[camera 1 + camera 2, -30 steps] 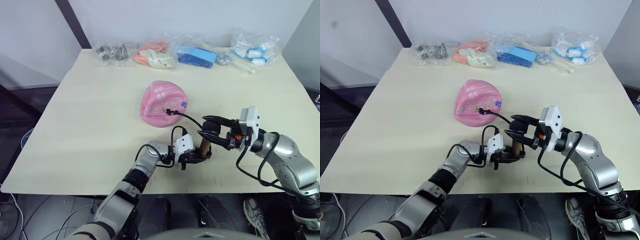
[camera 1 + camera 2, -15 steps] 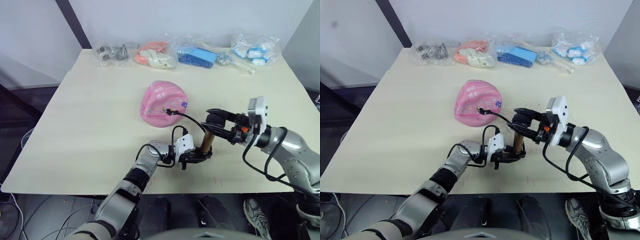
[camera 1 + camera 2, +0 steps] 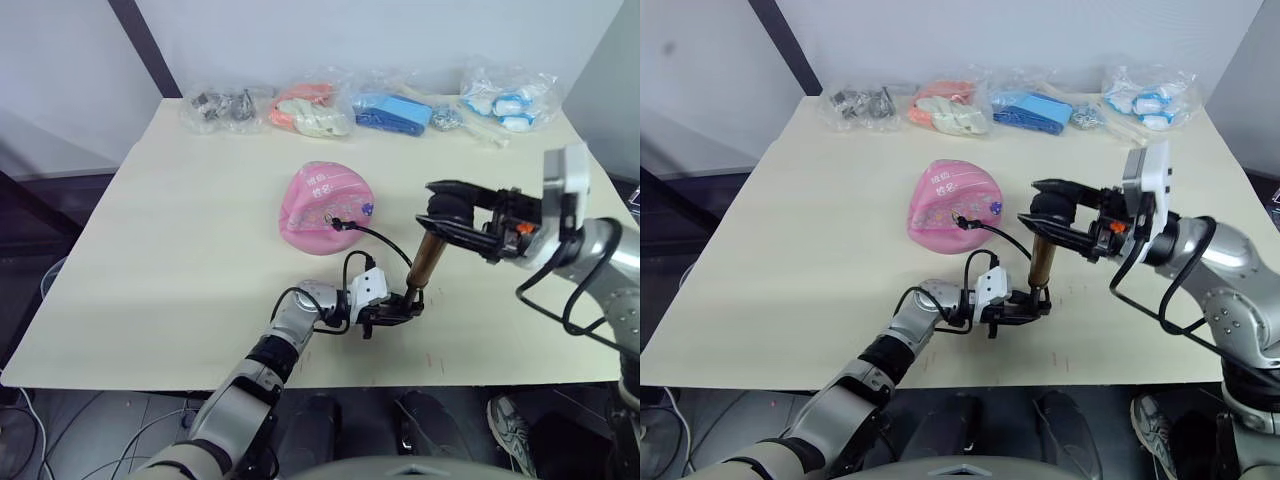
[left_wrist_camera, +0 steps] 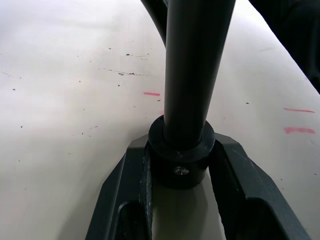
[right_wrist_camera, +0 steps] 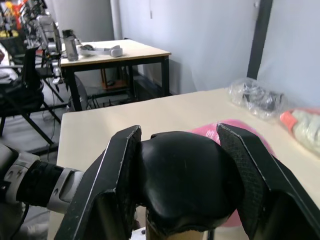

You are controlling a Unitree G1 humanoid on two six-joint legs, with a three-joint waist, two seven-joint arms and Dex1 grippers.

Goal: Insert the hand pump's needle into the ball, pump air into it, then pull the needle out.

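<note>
Standing nearly upright on the smooth cream table (image 3: 180, 250), near its front edge: slim gold-bronze metal hand pump (image 3: 427, 255), long axis running up and down, top leaning a little toward 1 o'clock. Squeezing its round black bottom cap from both sides: left gripper (image 3: 400, 311), its two black fingers (image 4: 240, 190) clamped on the hand pump's base. Pinching the fat, smooth black T-handle at the top: right gripper (image 3: 447, 210), rough-padded fingers (image 5: 252, 175) pressing on each side of the handle.

Lying at 10 o'clock from the pump, near it: soft, saggy pink ball (image 3: 325, 207) with white letters and tiny cartoon prints, slumping like a dome. Curving from the pump's base up to the ball's near side: thin black hose (image 3: 380, 238), its tip touching the ball; needle too small to make out.

Sitting along the far edge at 12 o'clock: row of crinkly clear plastic bags (image 3: 400, 108) holding grey, orange, blue and white bits.
</note>
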